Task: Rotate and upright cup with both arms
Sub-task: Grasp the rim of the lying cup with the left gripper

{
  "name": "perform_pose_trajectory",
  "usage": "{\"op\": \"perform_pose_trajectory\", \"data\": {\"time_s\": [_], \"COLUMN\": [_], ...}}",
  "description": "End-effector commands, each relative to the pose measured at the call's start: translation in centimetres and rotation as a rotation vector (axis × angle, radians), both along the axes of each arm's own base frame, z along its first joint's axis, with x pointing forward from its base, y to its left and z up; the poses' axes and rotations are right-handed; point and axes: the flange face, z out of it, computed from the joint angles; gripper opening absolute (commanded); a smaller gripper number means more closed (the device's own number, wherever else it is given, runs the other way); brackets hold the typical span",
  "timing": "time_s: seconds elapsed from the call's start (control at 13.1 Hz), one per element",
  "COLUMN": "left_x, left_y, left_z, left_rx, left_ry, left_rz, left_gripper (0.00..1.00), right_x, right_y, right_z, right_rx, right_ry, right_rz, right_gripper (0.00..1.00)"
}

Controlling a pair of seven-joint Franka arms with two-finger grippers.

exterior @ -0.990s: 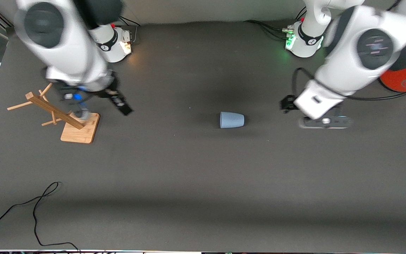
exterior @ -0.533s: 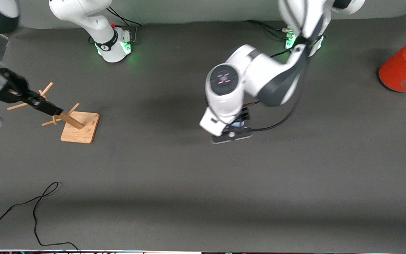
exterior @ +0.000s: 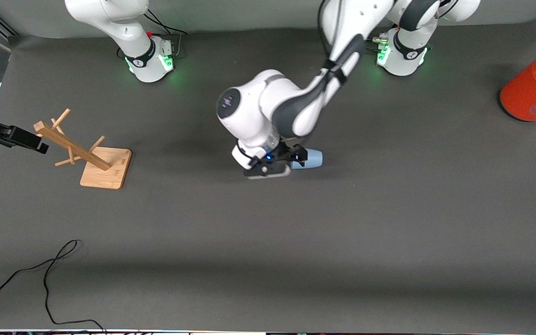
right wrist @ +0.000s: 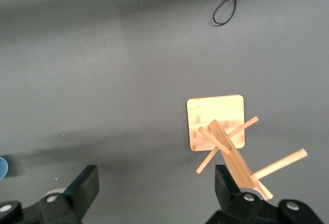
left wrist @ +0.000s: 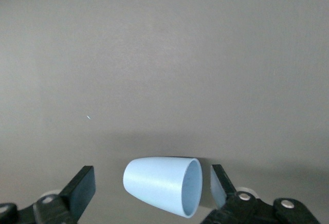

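The light-blue cup [exterior: 313,158] lies on its side mid-table. Its rim end is covered by my left gripper [exterior: 294,157] in the front view. In the left wrist view the cup [left wrist: 162,185] lies well below the fingers of my left gripper [left wrist: 151,189], which is open. One fingertip [left wrist: 218,183] looks close to the rim and the other stands apart from the base end. My right gripper [exterior: 21,138] is up over the right arm's end of the table, beside the wooden rack. It is open and empty in the right wrist view [right wrist: 154,189].
A wooden peg rack [exterior: 92,160] on a square base stands toward the right arm's end and shows in the right wrist view [right wrist: 221,131]. A large orange cylinder with a grey top [exterior: 533,90] stands at the left arm's end. A black cable [exterior: 49,279] lies near the front edge.
My left arm has swung in from the left arm's end and come partway down with its open fingers still well above the cup. My right arm has pulled out past the rack. The cup has not moved.
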Motion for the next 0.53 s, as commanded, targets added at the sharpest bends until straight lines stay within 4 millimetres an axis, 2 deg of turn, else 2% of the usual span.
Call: {"op": "perform_pose_trajectory", "data": {"time_s": [0.0, 0.23, 0.46], "left_x": [-2.5, -3.0, -3.9], "left_y": [-0.5, 0.0, 0.7], "left_z": [-4.6, -7.8, -11.4], "left_rx": [0.156, 0.240, 0.313], "left_ry": [0.003, 0.062, 0.078], "left_rz": [-0.144, -0.254, -0.289], "left_gripper": [1.00, 0.98, 0.94], "right_x": [-1.0, -0.7, -0.6], "right_y": [0.8, 1.0, 1.0], "right_z": [0.4, 0.3, 0.3], "right_rx": [-0.005, -0.007, -0.036], "right_ry": [-0.031, -0.034, -0.034], "right_rz": [0.059, 0.100, 0.108], "right_gripper": [1.00, 1.00, 1.00]}}
